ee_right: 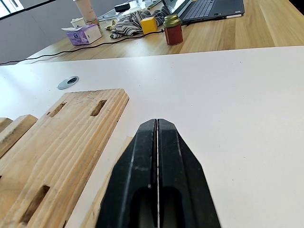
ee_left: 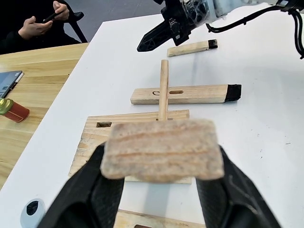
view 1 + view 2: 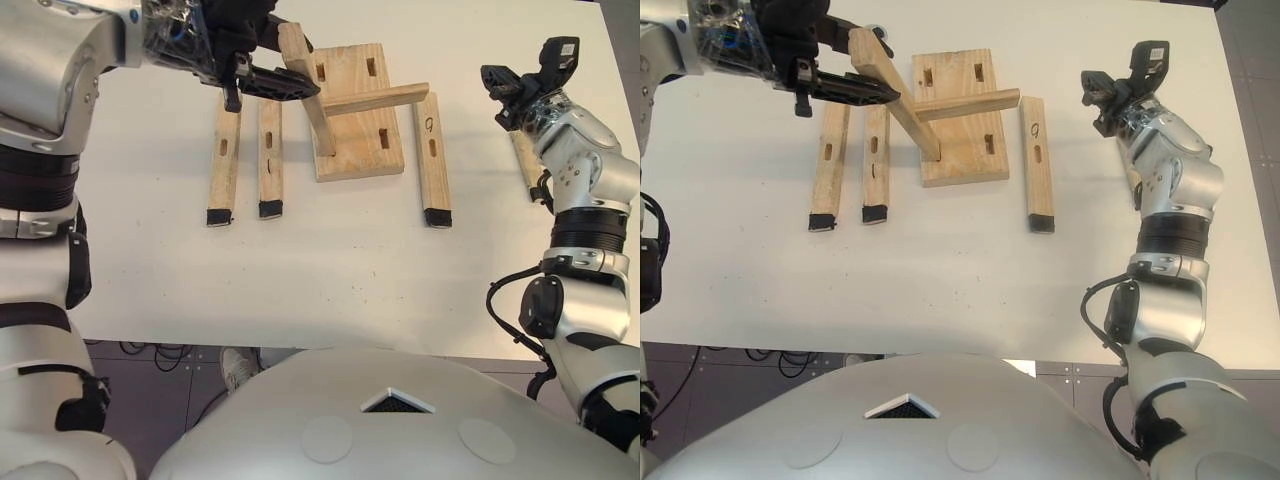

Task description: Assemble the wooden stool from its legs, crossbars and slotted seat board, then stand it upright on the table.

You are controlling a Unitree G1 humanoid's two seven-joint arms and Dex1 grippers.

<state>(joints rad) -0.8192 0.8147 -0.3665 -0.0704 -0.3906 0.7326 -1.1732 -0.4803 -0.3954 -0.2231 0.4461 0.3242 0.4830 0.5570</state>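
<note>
One pale wooden stool leg [image 3: 318,122], gripped aslant by the left end effector [image 3: 298,84], was footed on the slotted wooden seat board [image 3: 365,155] below; jamming was risked by that tilt. The right end effector [image 1: 157,142] was clenched empty.

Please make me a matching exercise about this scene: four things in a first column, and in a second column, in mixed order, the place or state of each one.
Column one
1. left gripper
2. right gripper
3. seat board
4. marked leg

Column two
A. lies flat on the table, to the right of the seat board
B. fingers shut, holding nothing, above the table
C. fingers shut on the tilted leg
D. lies flat on the table, slots facing up

Pairs: 1-C, 2-B, 3-D, 4-A
</note>
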